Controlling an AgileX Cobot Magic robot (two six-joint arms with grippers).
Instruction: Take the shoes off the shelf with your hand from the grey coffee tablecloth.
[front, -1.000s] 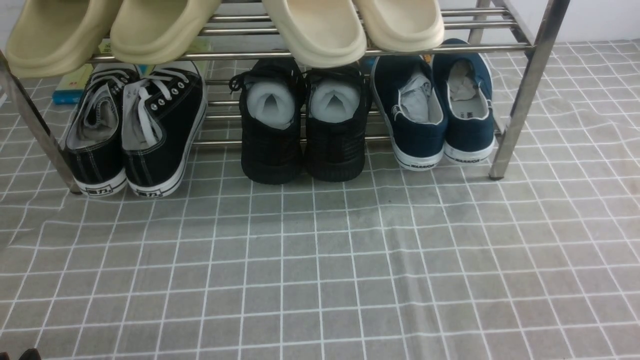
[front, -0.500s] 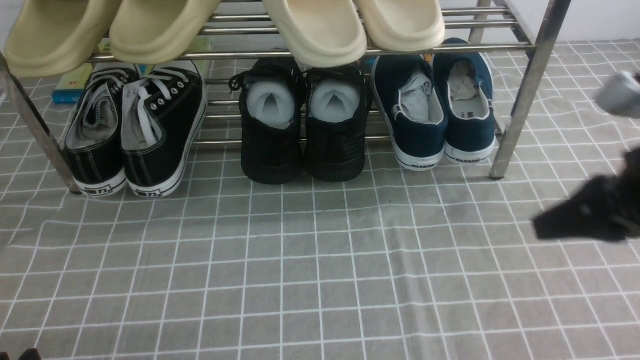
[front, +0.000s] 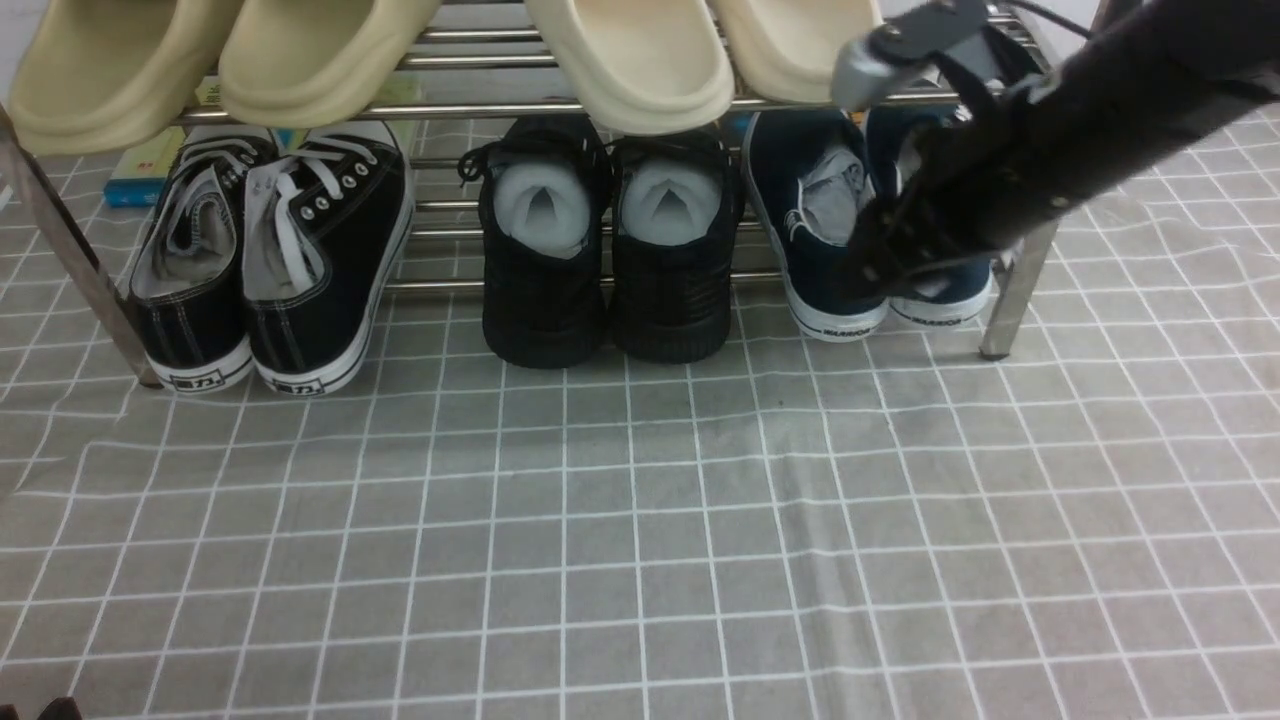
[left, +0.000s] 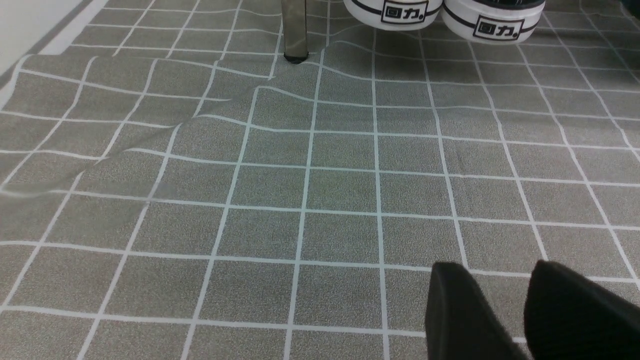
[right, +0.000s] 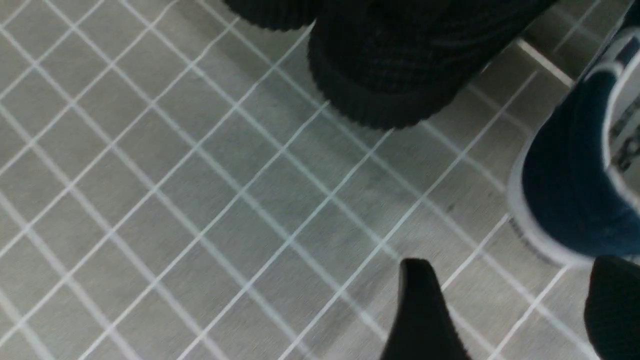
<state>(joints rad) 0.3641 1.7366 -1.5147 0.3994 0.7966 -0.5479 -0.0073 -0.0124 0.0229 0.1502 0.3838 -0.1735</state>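
The navy shoes stand side by side at the right end of the shelf's lower tier, heels toward me, paper stuffing inside. My right gripper reaches in from the upper right and hangs over their heels, hiding much of the right shoe. In the right wrist view it is open with only cloth between the fingers, and one navy shoe lies just beyond one fingertip. My left gripper hovers low over the grey coffee tablecloth, fingertips close together and holding nothing.
Black lace-up sneakers and all-black shoes share the lower tier. Beige slippers overhang the upper bars just above the navy pair. A book lies behind the rack. Creased cloth stretches out in front.
My right arm came in from the right edge and swung up and left over the navy shoes, and its jaws opened. The shoes have not moved.
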